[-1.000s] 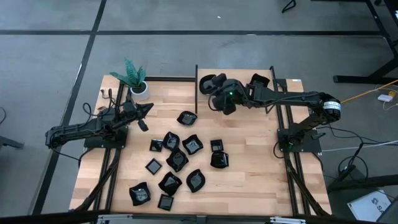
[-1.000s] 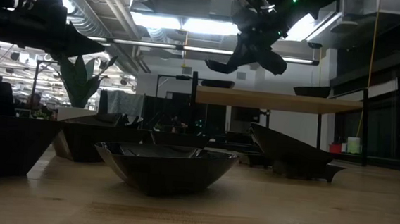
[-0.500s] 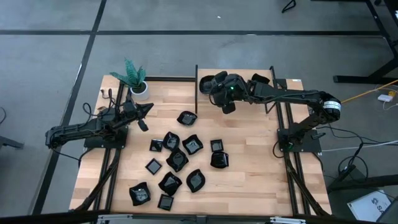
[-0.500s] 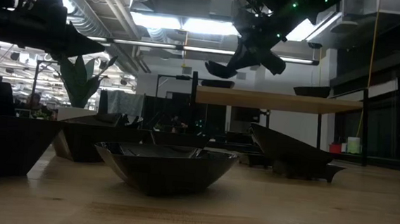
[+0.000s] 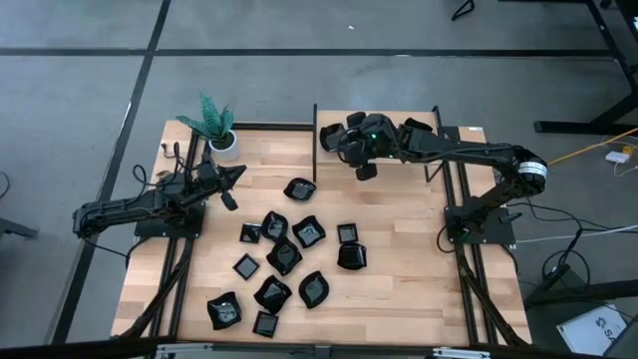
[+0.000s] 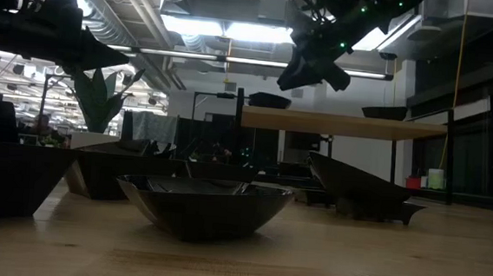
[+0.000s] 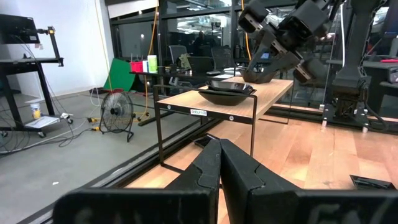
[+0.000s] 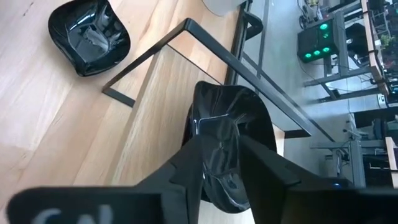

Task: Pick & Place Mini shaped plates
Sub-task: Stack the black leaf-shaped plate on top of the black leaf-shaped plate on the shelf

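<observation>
My right gripper (image 5: 351, 143) hangs open over the left end of the raised wooden shelf (image 6: 343, 124) at the table's far side. Just below its fingers, a glossy black mini plate (image 6: 269, 100) lies stacked on another plate on the shelf; the right wrist view shows this plate (image 8: 227, 127) past the two spread fingers. Another plate (image 5: 419, 127) rests on the shelf's right end. Several more plates (image 5: 284, 254) lie scattered on the table's middle and near part. My left gripper (image 7: 219, 158) is shut, holds nothing, and waits at the table's left (image 5: 231, 178).
A white pot with a green plant (image 5: 221, 140) stands at the far left corner. The shelf's black metal legs (image 5: 316, 140) rise from the table. One plate (image 5: 299, 188) lies on the table just in front of the shelf. Bare wood lies on the table's right side.
My right gripper has opened and rolled a little while shifting slightly toward the far edge. The plate that hung tilted in its fingers has dropped out of the hold and now lies stacked on another plate on the shelf's left end.
</observation>
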Controlling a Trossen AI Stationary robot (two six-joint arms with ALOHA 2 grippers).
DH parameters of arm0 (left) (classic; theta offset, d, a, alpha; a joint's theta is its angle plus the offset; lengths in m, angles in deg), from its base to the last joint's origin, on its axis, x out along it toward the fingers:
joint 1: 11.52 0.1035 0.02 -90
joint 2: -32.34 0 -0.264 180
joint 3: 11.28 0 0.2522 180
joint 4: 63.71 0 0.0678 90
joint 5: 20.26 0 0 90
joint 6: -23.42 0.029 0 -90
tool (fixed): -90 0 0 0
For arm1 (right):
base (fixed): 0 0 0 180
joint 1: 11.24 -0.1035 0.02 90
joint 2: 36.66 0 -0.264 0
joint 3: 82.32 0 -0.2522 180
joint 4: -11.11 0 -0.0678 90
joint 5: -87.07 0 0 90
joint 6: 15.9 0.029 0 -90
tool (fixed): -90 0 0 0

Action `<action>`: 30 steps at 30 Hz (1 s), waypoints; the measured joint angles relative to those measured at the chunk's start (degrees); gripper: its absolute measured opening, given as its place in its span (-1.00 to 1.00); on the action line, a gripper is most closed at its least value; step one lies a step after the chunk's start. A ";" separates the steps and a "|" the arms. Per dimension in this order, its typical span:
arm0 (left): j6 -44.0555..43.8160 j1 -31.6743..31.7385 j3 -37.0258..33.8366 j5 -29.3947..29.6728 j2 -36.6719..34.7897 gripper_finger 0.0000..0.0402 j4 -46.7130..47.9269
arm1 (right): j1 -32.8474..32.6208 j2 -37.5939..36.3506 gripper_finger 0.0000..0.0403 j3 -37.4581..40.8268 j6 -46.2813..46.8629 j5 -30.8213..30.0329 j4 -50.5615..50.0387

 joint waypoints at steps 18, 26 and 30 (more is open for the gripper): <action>0.00 -0.01 0.00 0.00 0.01 -0.98 -0.01 | 4.25 -3.32 -0.93 -0.02 31.87 -4.99 -5.24; 0.00 -0.01 0.00 0.00 0.02 -0.98 0.01 | 1.95 -3.10 -0.76 -0.04 34.75 4.48 1.60; 0.00 -0.01 0.00 0.00 0.01 -0.98 0.00 | -0.30 -1.26 -0.61 -0.04 28.73 4.54 1.11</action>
